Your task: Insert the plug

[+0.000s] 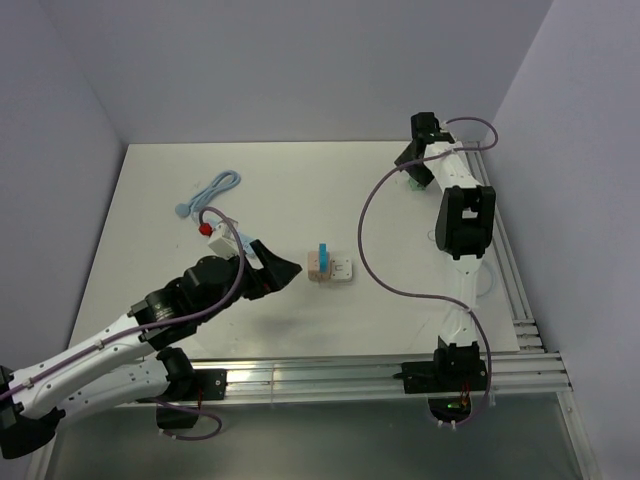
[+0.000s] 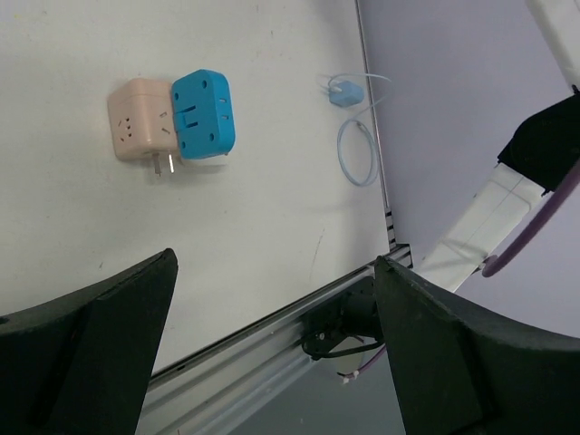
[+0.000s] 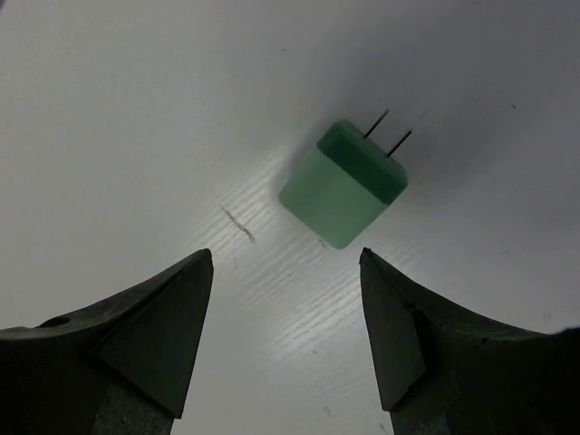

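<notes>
A green plug (image 3: 343,186) with two bare prongs lies flat on the white table at the far right. My right gripper (image 3: 285,263) hovers open just short of it, nothing between its fingers; from above the gripper (image 1: 416,172) covers most of the plug (image 1: 412,185). In mid-table a beige socket block (image 2: 140,118) sits pressed against a blue block (image 2: 204,113). From above, the blue block (image 1: 323,254) stands up on the pale one (image 1: 335,270). My left gripper (image 1: 290,268) is wide open and empty, a short way left of them.
A light blue coiled cable (image 1: 215,188) lies at the back left. A small blue charger (image 2: 346,93) with a thin cable loop (image 2: 358,154) rests near the right edge. An aluminium rail (image 1: 350,375) runs along the near edge. Walls close in left, back and right.
</notes>
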Robot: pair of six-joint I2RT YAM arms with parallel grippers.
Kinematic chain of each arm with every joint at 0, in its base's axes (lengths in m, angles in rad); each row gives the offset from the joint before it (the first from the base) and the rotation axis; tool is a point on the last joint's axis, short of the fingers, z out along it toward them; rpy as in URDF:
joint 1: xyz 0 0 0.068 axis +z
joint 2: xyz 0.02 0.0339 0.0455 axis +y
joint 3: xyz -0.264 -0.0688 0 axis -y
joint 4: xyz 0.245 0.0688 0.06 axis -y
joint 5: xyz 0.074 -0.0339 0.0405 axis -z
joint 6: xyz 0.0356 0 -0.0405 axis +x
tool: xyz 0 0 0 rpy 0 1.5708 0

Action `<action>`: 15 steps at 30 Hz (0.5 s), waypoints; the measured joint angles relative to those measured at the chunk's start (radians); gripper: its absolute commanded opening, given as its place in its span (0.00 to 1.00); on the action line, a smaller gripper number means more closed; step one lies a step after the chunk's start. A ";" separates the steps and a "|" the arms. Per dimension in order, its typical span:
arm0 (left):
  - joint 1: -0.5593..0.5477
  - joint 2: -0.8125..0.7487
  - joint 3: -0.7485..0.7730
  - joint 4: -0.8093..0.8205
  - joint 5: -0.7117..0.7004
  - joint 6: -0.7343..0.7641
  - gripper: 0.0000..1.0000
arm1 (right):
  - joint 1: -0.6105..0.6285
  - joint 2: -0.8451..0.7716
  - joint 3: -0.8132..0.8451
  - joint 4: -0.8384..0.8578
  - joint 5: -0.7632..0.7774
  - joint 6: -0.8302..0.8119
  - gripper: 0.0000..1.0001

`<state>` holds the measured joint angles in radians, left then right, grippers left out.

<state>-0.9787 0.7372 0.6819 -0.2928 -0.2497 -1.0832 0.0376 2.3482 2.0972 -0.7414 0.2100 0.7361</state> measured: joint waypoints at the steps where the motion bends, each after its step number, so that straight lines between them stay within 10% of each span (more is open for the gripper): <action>1: 0.000 0.012 0.011 0.002 -0.001 0.009 0.95 | -0.004 0.013 0.001 0.000 0.003 0.006 0.73; 15: 0.000 0.093 0.050 0.048 -0.010 0.052 0.95 | -0.026 0.112 0.078 -0.013 0.018 0.079 0.73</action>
<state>-0.9787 0.8303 0.7319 -0.2451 -0.2592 -1.0313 0.0120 2.4603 2.1754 -0.7547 0.2276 0.8154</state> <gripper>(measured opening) 0.952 0.735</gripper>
